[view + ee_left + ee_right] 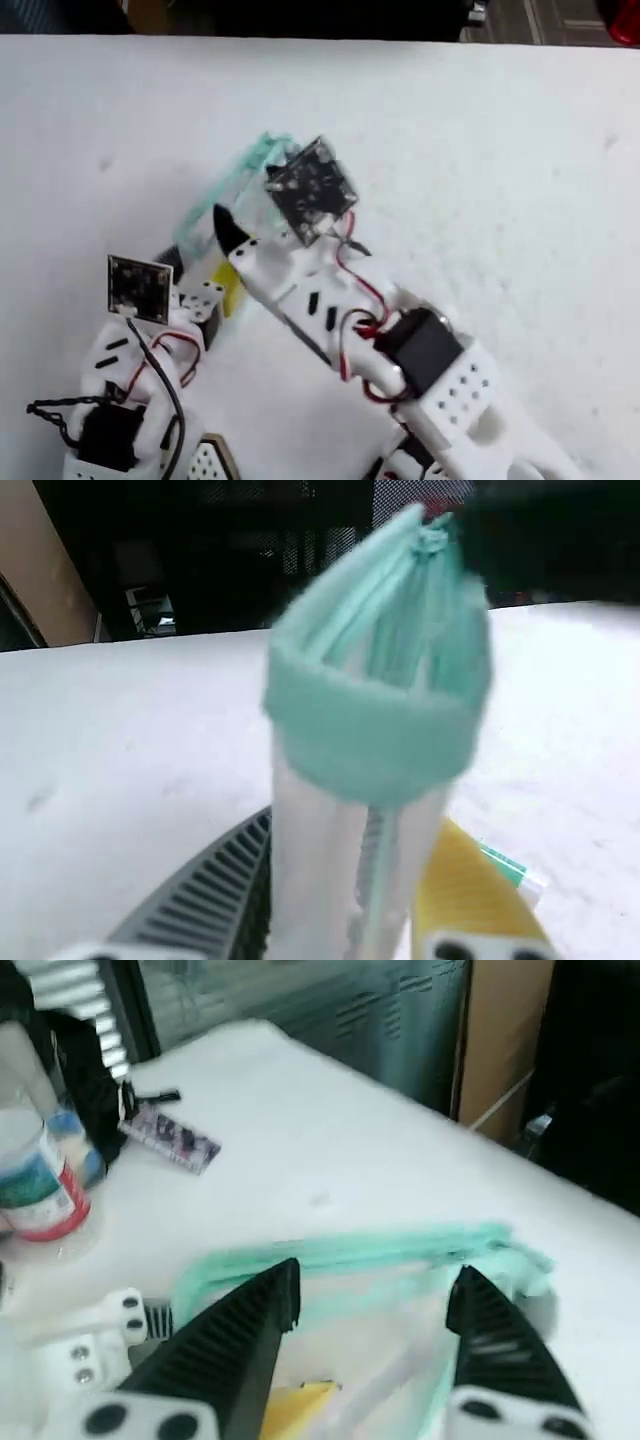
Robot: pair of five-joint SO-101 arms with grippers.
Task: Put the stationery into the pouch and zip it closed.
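Left pincer (350, 910) clenched on the one teal-rimmed pouch (372, 725); right pincer (378, 1280) — spread wide — over it.

Likely a robotics lab: white worktable (500, 120), loose circuit board (170, 1140), cardboard (505, 1030), glass partition (330, 1000).

No legible text or labels.

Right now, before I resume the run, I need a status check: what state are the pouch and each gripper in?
left gripper: shut on one end of the pouch.
right gripper: open, both fingers over the pouch.
pouch: held by the left gripper; cannot tell whether the zip is open or shut.
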